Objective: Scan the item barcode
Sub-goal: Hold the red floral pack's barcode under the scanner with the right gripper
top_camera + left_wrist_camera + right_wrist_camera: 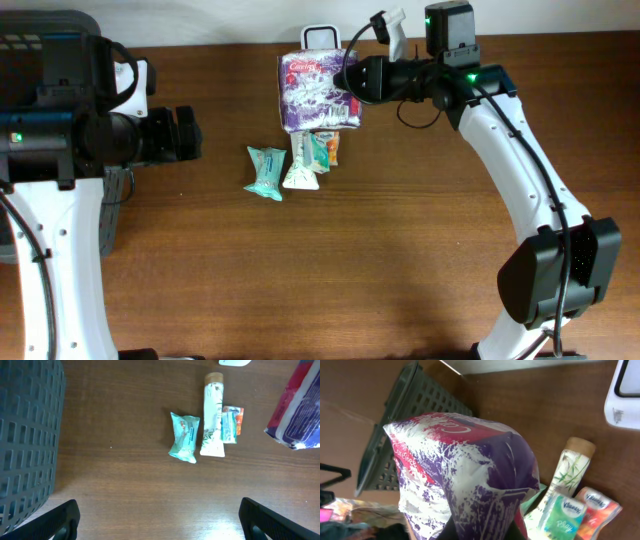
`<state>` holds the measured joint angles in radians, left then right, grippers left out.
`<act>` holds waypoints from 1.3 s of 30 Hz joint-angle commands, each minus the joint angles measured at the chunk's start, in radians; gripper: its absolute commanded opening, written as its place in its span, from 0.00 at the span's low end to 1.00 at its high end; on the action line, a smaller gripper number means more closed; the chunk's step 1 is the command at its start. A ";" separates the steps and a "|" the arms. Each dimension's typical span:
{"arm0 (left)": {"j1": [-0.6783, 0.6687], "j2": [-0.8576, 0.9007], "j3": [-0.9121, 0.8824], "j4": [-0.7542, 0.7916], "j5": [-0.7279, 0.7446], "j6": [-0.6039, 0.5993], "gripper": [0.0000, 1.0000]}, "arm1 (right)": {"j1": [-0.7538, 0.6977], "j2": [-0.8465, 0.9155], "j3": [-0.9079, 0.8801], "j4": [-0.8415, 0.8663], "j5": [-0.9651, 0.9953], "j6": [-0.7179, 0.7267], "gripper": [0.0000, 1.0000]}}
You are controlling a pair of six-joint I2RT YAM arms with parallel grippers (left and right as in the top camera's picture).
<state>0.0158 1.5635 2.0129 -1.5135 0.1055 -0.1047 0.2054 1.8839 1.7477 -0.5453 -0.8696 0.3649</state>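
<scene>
Nearest to us, the left tool (188, 134) hangs above the tabletop (400, 250) with its two fingers (57, 521) wide apart, and it holds nothing. Just beside it, on the left edge, stands a grey basket (25, 435).

A little further, in the middle of the tabletop, lie three small things close together: a teal packet (266, 172), a white tube (300, 163) with a light brown cap, and small tissue packets (326, 150) that touch the tube on its right side.

Behind them we see the purple package (315, 92) (white and red are also printed on it). The right tool (350, 78) is clamped on the wrapping at the package's right end, its fingers pressed together on the plastic. In the right wrist view the package fills the foreground and seems lifted off the wood. We see no barcode on the faces that show.

At the far edge, partly under the package, lies a white device (620, 410).
</scene>
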 commanded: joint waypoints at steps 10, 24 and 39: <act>-0.002 -0.003 0.001 0.002 0.011 0.012 0.99 | 0.031 -0.013 0.008 0.011 0.037 -0.208 0.04; -0.002 -0.003 0.001 0.002 0.011 0.012 0.99 | 0.031 -0.009 0.008 -0.002 0.057 -0.207 0.04; -0.002 -0.003 0.001 0.002 0.011 0.012 0.99 | 0.018 0.092 -0.037 -0.592 1.589 0.021 0.04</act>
<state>0.0158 1.5635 2.0129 -1.5135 0.1059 -0.1047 0.2317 1.9282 1.7451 -1.1381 0.5385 0.3607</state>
